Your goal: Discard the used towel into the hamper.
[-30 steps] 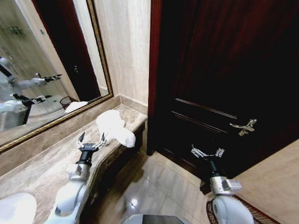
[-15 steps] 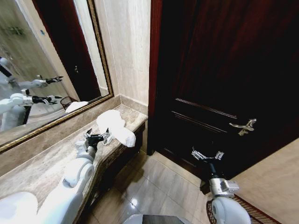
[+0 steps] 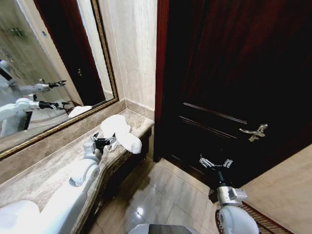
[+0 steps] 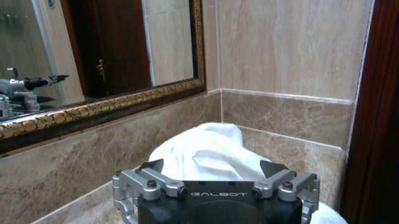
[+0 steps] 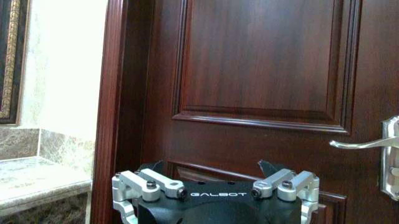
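My left gripper [image 3: 106,142], jaws spread apart, hovers over the polished marble counter [image 3: 44,168], right up against the soft, rumpled white towel [image 3: 120,131] heaped at the counter's far corner. My right gripper [image 3: 215,163], also open, hangs before the glossy dark wooden door [image 3: 234,63].

The left arm stretches forward and low, its wrist level, with the left tool [image 3: 104,142] spread open, fingers [image 4: 151,166] set wide apart. The right arm reaches forward, about level, at the robot's right side, and the right tool [image 3: 215,163] is open too.
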`<state>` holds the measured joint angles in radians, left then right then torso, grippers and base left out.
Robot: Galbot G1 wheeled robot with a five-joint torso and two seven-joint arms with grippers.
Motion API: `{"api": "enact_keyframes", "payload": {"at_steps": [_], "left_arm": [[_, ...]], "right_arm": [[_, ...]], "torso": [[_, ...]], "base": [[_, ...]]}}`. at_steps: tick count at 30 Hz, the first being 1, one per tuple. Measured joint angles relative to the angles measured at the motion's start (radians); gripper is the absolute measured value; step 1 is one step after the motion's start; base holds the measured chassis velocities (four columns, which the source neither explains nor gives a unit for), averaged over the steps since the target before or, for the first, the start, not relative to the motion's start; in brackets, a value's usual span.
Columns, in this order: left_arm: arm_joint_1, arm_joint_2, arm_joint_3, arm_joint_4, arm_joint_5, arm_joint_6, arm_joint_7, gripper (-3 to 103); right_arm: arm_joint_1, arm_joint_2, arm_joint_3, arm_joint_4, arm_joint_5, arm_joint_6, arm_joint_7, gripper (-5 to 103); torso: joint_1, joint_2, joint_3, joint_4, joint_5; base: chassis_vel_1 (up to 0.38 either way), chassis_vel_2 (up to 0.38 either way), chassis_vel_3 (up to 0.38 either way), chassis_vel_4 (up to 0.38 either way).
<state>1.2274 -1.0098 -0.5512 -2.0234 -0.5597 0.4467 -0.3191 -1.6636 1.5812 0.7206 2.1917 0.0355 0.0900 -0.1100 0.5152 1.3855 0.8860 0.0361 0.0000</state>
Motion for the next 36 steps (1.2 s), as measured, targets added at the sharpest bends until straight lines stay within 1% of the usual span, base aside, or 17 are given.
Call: {"api": "enact_keyframes", "payload": {"at_steps": [4, 8, 13, 16, 17, 20, 23, 32, 35, 36], "left_arm": [[-0.039, 0.006, 0.016, 0.027, -0.015, 0.006, -0.004, 100], [-0.107, 0.013, 0.048, 0.068, -0.047, 0.037, -0.035, 100], [-0.163, 0.01, 0.071, 0.104, -0.059, 0.062, -0.052, 100], [-0.224, 0.0, 0.101, 0.151, -0.062, 0.091, -0.087, 100], [-0.224, 0.0, 0.101, 0.151, -0.062, 0.091, -0.087, 100], [-0.26, -0.01, 0.117, 0.192, -0.061, 0.101, -0.121, 100], [-0.275, -0.018, 0.119, 0.218, -0.061, 0.106, -0.132, 100], [-0.299, -0.024, 0.141, 0.272, -0.086, 0.106, -0.133, 100], [-0.334, -0.023, 0.166, 0.32, -0.1, 0.103, -0.129, 100], [-0.334, -0.023, 0.166, 0.32, -0.1, 0.103, -0.129, 100]], "right_arm": [[-0.002, 0.003, -0.002, 0.001, -0.005, -0.002, 0.01, 100], [-0.003, 0.001, 0.002, 0.011, -0.005, -0.003, 0.015, 100], [-0.005, 0.0, 0.001, 0.022, -0.006, -0.004, 0.017, 100], [0.001, -0.002, -0.002, 0.029, -0.013, -0.011, 0.017, 100], [0.001, -0.002, -0.002, 0.029, -0.013, -0.011, 0.017, 100], [0.006, -0.003, -0.003, 0.031, -0.022, -0.014, 0.021, 100], [0.004, -0.003, -0.003, 0.03, -0.03, -0.013, 0.024, 100], [0.008, -0.003, -0.003, 0.019, -0.037, -0.007, 0.039, 100], [0.011, 0.001, -0.008, 0.007, -0.051, -0.001, 0.041, 100], [0.011, 0.001, -0.008, 0.007, -0.051, -0.001, 0.041, 100]], "torso": [[0.0, 0.0, 0.0, -0.0001, 0.0], [0.0, 0.0, 0.0, -0.0001, 0.0], [0.0, 0.0, 0.0, 0.0, 0.0002], [0.0, 0.0, 0.0, -0.0002, 0.0002], [0.0, 0.0, 0.0, -0.0002, 0.0002], [0.0, 0.0, 0.0, -0.0001, -0.0001], [0.0, 0.0, 0.0, 0.0, 0.0], [0.0, 0.0, 0.0, 0.0, 0.0], [0.0, 0.0, 0.0, 0.0, 0.0], [0.0, 0.0, 0.0, 0.0, 0.0]], "base": [[0.0, 0.0, 0.0, 0.0], [0.0, 0.0, 0.0, 0.0], [0.0, 0.0, 0.0, 0.0], [0.0, 0.0, 0.0, 0.0], [0.0, 0.0, 0.0, 0.0], [0.0, 0.0, 0.0, 0.0], [0.0, 0.0, 0.0, 0.0], [0.0, 0.0, 0.0, 0.0], [0.0, 0.0, 0.0, 0.0], [0.0, 0.0, 0.0, 0.0]]}}
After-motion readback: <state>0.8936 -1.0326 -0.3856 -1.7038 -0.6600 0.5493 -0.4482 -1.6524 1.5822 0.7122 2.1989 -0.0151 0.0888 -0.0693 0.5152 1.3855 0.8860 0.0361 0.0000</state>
